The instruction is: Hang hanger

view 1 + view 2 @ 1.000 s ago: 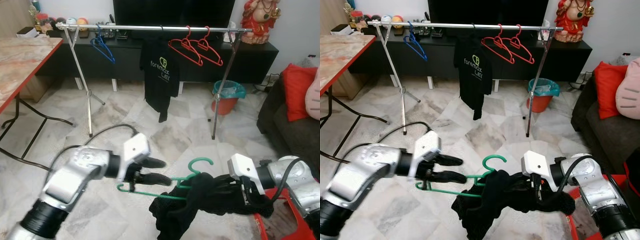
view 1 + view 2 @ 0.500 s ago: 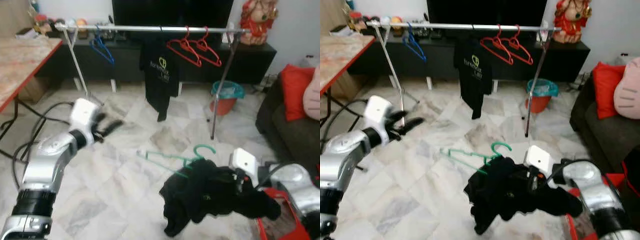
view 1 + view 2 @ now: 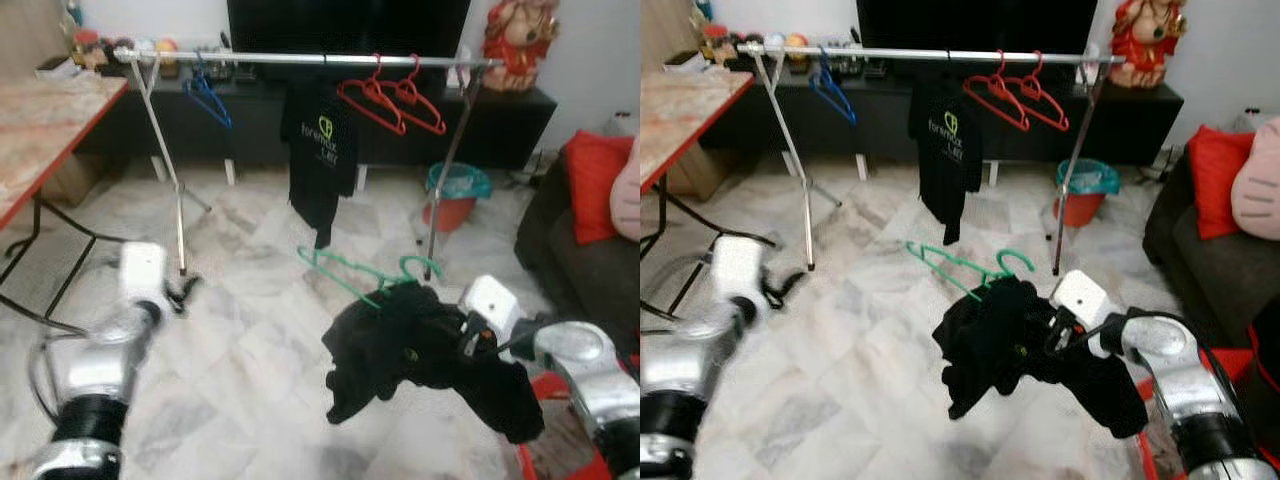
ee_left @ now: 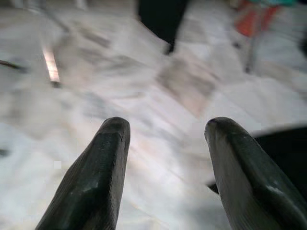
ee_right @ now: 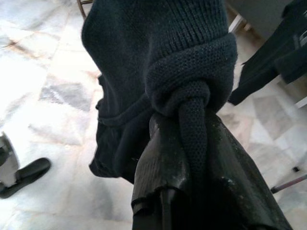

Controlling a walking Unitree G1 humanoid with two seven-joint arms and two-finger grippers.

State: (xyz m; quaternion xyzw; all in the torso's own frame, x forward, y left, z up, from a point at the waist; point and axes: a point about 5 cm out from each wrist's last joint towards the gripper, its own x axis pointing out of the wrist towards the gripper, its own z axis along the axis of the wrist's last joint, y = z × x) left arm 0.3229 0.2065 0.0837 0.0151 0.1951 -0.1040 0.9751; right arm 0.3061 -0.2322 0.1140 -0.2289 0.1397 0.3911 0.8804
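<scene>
Pinching a thick fold of dark knitted garment (image 5: 158, 57), the right gripper (image 5: 192, 158) has its two black fingers (image 5: 158, 158) clamped on the cloth, which bunches into a knot just above them in the right wrist view. From that grip the black garment (image 3: 410, 345) hangs in a heavy bundle, one part trailing down toward the marble floor (image 3: 250, 380). Out of the top of the bundle pokes the green plastic hanger (image 3: 350, 272), tilted, its hook (image 3: 418, 266) free and its bar pointing up toward the long silver clothes rail (image 3: 300, 59).

Measured against that rail, the hanger is well below and in front of it, roughly under the stretch between the black printed T-shirt (image 3: 320, 150) hanging from the rail and the rail's right-hand upright. Two red hangers (image 3: 390, 95) hang on the rail above that stretch, and a blue hanger (image 3: 205, 95) hangs near its left end.

The left gripper (image 4: 163, 158) has its fingers (image 4: 96, 177) spread apart on nothing, low over the floor near the foot of the rail's left upright.

As a judgement: the garment seems to be only partly on the hanger and the load is lifted off the floor, but putting the garment on the hanger is still under way. Hooking it on is not yet done. What remains is to get the garment fully onto the hanger, bring the hook up to rail height, find a bare stretch between the things already hanging, and set it over the bar. Since the grip is on cloth and not on the hanger itself, the hanger may swing or slip on the way.
</scene>
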